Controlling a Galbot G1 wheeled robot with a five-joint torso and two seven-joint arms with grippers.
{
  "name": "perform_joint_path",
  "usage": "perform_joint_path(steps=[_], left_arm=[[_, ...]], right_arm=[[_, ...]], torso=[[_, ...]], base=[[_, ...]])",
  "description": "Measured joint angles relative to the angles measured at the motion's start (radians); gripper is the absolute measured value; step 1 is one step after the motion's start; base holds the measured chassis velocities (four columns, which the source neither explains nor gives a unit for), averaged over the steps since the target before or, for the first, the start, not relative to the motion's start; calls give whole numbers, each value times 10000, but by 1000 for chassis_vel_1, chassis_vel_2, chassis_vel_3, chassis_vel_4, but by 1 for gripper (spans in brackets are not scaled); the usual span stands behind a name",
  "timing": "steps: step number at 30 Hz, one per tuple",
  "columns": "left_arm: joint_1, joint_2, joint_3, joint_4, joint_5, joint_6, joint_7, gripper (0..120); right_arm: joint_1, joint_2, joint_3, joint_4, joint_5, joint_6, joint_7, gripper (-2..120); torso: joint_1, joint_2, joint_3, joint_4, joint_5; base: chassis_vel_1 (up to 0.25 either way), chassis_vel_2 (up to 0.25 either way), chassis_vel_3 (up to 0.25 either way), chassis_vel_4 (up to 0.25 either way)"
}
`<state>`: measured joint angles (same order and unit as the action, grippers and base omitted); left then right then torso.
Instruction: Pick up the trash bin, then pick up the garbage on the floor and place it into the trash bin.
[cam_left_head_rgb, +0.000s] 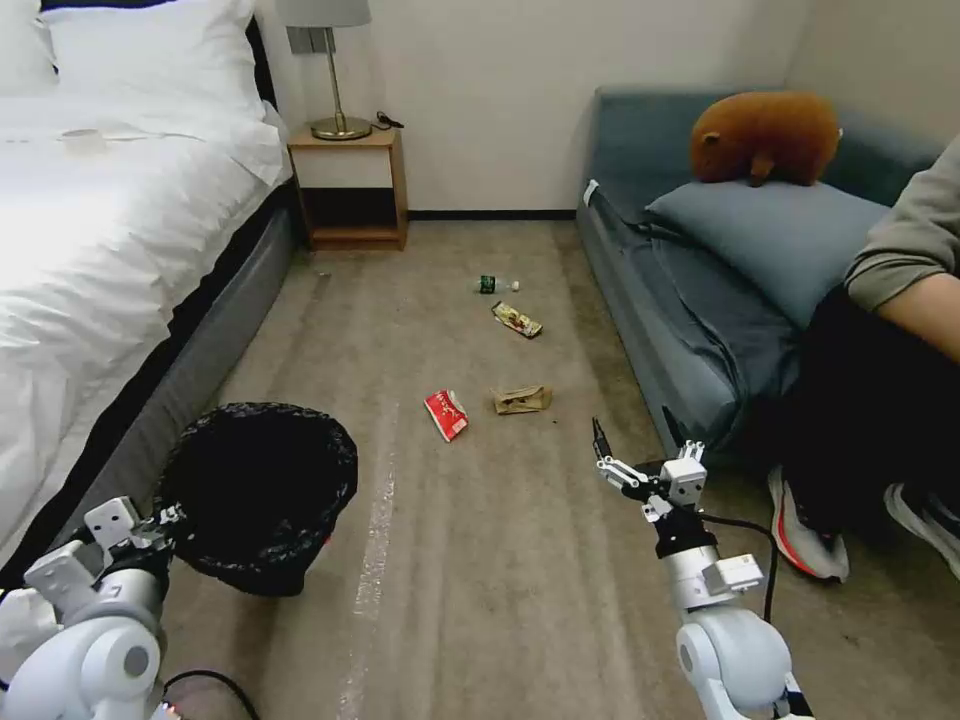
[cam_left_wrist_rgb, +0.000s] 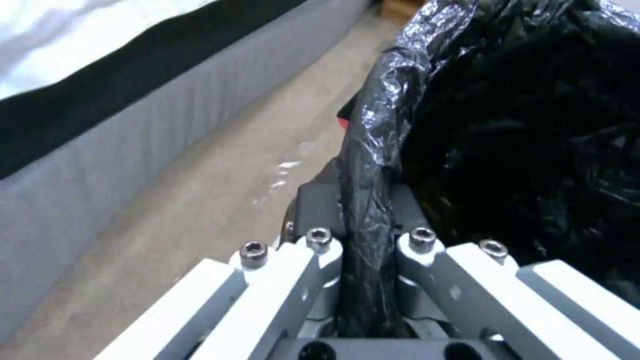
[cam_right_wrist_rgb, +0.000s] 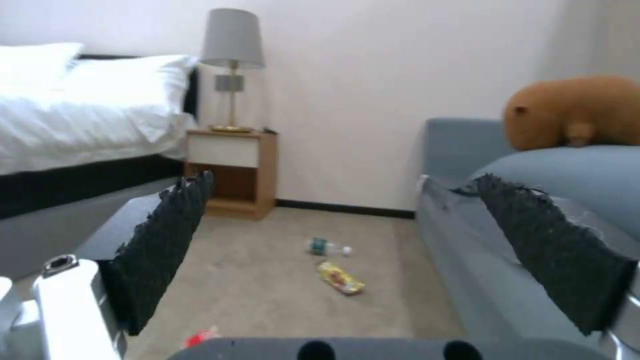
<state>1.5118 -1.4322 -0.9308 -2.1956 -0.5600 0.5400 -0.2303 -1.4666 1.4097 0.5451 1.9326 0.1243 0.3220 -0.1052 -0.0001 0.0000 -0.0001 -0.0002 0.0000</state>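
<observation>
Left tool (cam_left_wrist_rgb: 363, 240) is clamped on the bagged rim of the trash bin (cam_left_head_rgb: 262, 490), holding the one bin low on the left beside the bed (cam_left_head_rgb: 110, 260). Right tool (cam_left_head_rgb: 640, 445) hangs wide open and empty. Four bits of garbage lie ahead on the floor (cam_left_head_rgb: 480, 560): red-and-white packet (cam_left_head_rgb: 446, 414), brown paper bag (cam_left_head_rgb: 521, 400), snack wrapper (cam_left_head_rgb: 517, 320), bottle (cam_left_head_rgb: 495, 285). The bin's body looks black below the bag's rim.

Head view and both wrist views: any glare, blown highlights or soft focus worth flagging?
Head view: the white bed is blown out, though its folds still show. Left wrist view: the bin's black bag glints where light catches its creases, and the left gripper clamps its rim. Right wrist view: soft throughout, with the open right gripper framing the bottle.
</observation>
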Motion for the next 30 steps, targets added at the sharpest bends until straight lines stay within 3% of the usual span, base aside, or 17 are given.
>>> perform_joint_path(steps=[9, 30], left_arm=[[114, -40, 112, -121, 99, -230, -74, 4], [67, -252, 107, 319, 540, -589, -103, 4]], right_arm=[[-103, -17, 211, -105, 68, 10, 146, 100], [-66, 10, 322, -358, 701, -184, -838, 100]], torso=[[0, 0, 0, 2, 0], [0, 0, 0, 2, 0]], base=[[0, 0, 0, 0], [0, 0, 0, 0]])
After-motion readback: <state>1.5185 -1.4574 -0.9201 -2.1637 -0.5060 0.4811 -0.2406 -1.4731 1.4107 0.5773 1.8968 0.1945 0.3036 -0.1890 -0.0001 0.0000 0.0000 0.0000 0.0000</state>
